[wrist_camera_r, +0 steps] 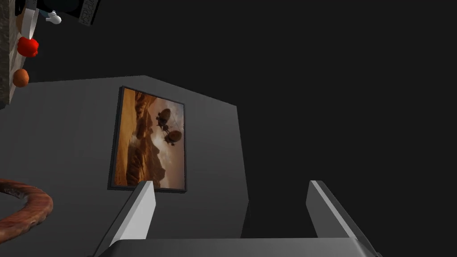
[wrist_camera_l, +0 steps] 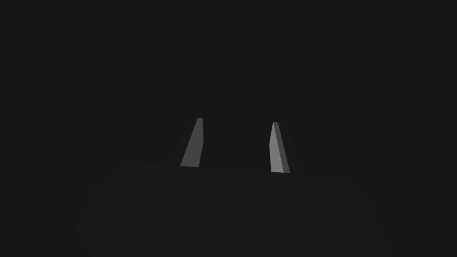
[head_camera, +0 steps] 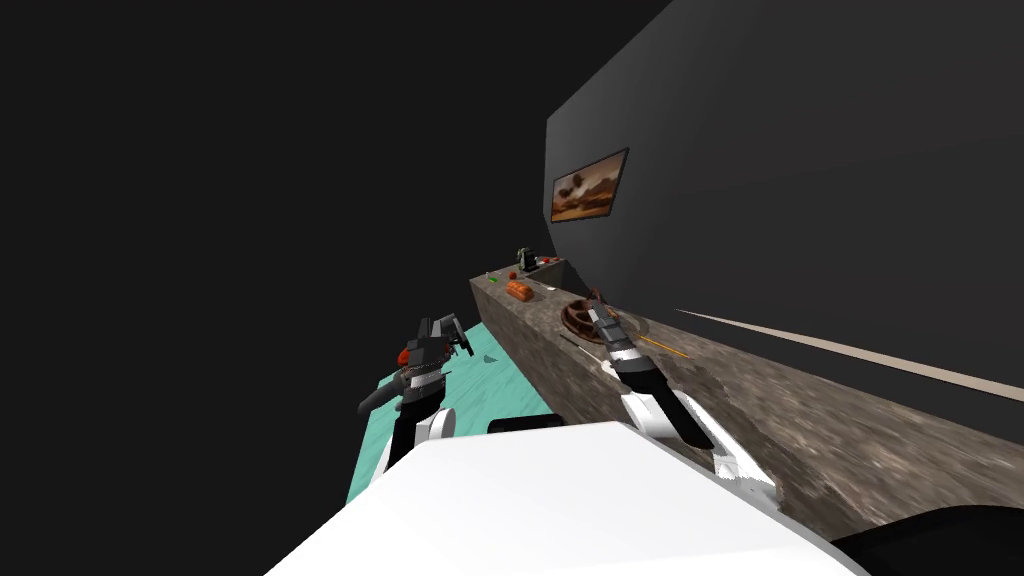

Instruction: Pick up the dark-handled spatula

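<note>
The spatula I cannot pick out for sure; a thin orange stick [head_camera: 665, 348] lies on the counter [head_camera: 800, 430] just beside my right forearm, on the wall side. My right gripper [head_camera: 597, 300] [wrist_camera_r: 232, 183] hangs over the counter near its front edge, beside a brown ring [head_camera: 580, 318] [wrist_camera_r: 22, 201], fingers wide apart and holding nothing. My left gripper [head_camera: 458, 335] [wrist_camera_l: 237, 120] is off the counter, over the teal floor [head_camera: 500, 370], fingers apart, less wide, empty

Bench [head_camera: 800, 430] along the right-hand wall [head_camera: 800, 150], round dish [head_camera: 574, 320] on it, small items [head_camera: 519, 290] behind the dish, framed picture [head_camera: 589, 186] on the wall above.
</note>
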Available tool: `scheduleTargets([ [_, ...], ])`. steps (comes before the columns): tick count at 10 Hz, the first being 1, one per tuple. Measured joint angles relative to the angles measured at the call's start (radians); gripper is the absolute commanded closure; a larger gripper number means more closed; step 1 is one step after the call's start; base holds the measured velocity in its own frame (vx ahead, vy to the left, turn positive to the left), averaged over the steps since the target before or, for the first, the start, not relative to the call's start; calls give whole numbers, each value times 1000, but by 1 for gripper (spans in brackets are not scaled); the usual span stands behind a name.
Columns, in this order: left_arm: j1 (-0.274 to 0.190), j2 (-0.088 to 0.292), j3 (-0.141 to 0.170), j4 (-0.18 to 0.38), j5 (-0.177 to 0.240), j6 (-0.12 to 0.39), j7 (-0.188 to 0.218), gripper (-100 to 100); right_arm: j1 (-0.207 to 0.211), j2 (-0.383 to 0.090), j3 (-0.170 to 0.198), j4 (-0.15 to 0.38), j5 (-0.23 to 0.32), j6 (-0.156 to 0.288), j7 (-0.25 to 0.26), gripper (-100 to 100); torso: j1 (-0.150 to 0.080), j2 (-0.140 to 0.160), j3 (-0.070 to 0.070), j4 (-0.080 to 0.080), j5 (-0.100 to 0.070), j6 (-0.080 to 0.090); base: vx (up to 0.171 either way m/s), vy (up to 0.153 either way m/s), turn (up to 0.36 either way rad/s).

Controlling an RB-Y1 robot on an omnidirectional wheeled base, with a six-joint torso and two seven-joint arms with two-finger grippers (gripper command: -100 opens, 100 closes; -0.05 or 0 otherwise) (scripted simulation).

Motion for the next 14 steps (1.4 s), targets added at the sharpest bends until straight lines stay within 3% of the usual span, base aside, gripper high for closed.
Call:
scheduleTargets([
  [8, 0, 0, 0, 0, 0, 0, 0, 0, 79, -225, -23, 104, -11, -20, -9, -100, 1, 1, 0, 0, 0, 0, -16, 21, 85],
  [13, 0, 0, 0, 0, 0, 0, 0, 0, 111, -338, -15, 164, -6, -16, -9, -100, 0, 0, 0, 0, 0, 0, -10, 16, 98],
  [14, 0, 0, 0, 0, 0, 0, 0, 0, 120, -361, -10, 195, -3, -28, -8, -100, 0, 0, 0, 0, 0, 0, -10, 15, 53],
])
